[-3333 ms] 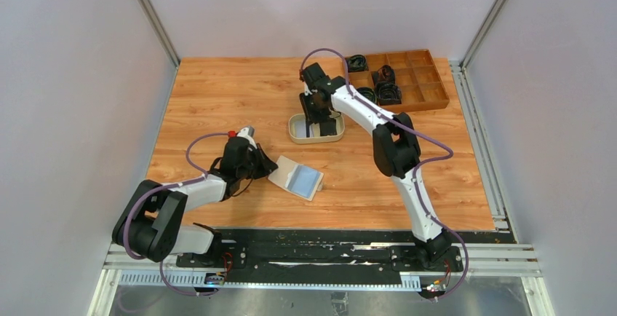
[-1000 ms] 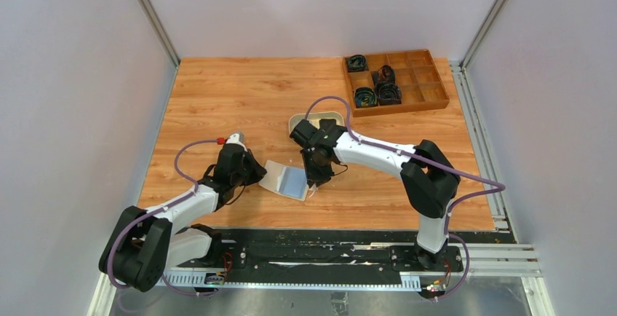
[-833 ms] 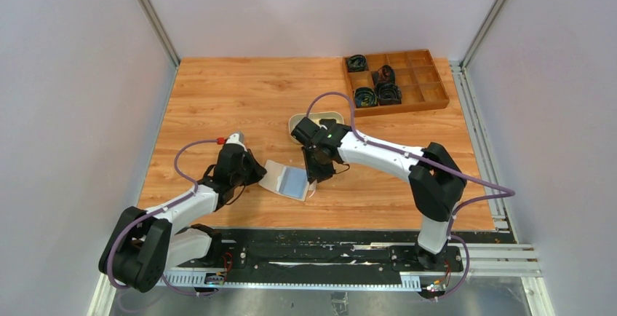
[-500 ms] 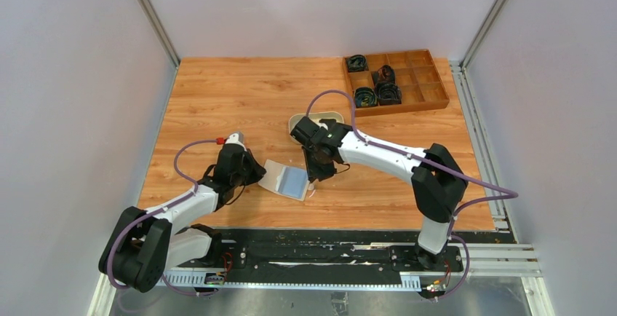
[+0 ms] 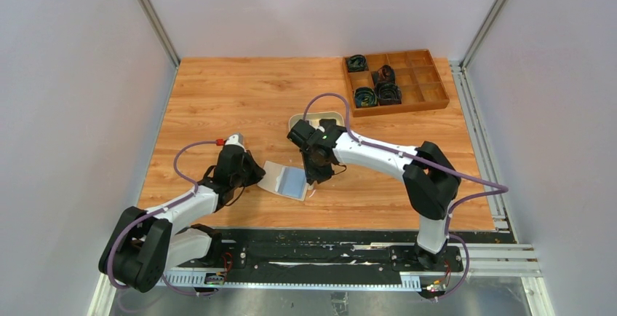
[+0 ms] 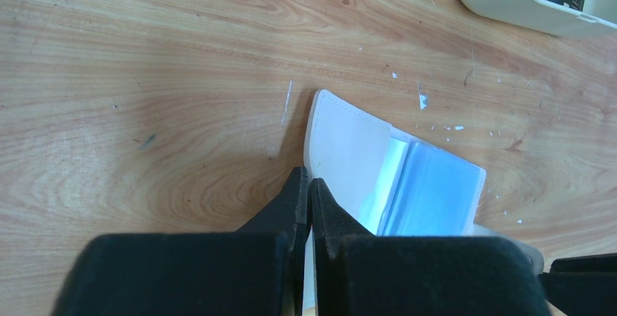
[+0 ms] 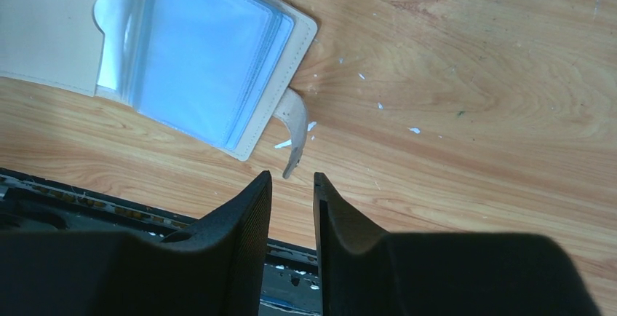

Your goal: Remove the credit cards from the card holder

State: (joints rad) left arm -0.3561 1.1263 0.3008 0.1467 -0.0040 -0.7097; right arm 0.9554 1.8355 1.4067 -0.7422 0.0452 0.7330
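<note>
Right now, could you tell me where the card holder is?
In the top view the card holder lies open between the left hand, which pinches it, and the right hand.

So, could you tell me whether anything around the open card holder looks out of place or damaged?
Nothing looks damaged. The card holder lies open, one cream cover pinched in the left hand, and its snap tab curls up off the table. Small white flecks lie scattered nearby.

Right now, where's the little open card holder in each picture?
Top view: card holder, low centre, between the arms.
Left wrist view: lower middle, its cream flap pinched in the left hand.
Right wrist view: top left corner.
Shared landmark: its pale blue sleeves.
</note>
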